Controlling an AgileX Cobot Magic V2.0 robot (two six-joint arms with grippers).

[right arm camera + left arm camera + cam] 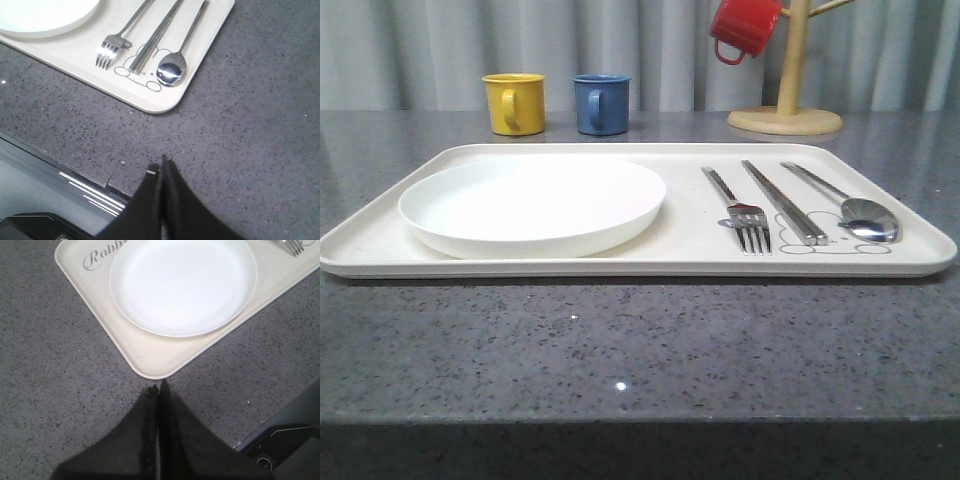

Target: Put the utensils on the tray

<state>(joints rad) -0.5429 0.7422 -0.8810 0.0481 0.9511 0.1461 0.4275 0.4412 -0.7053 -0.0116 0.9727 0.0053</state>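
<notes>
The cream tray (650, 262) lies across the grey table. On its right half rest a silver fork (738, 212), a pair of flat chopsticks (782, 201) and a spoon (850, 208), side by side. The same fork (113, 42), chopsticks (156, 37) and spoon (176, 64) lie over a rabbit drawing near the tray's corner (159, 105). My left gripper (159, 388) is shut and empty, just off the tray's near left corner (152, 371). My right gripper (160, 166) is shut and empty over bare table, short of the tray's right corner.
A white plate (532, 203) fills the tray's left half. Behind the tray stand a yellow mug (514, 103) and a blue mug (601, 103). A wooden mug tree (786, 110) at the back right carries a red mug (742, 27). The table's front edge (75, 172) is close to my right gripper.
</notes>
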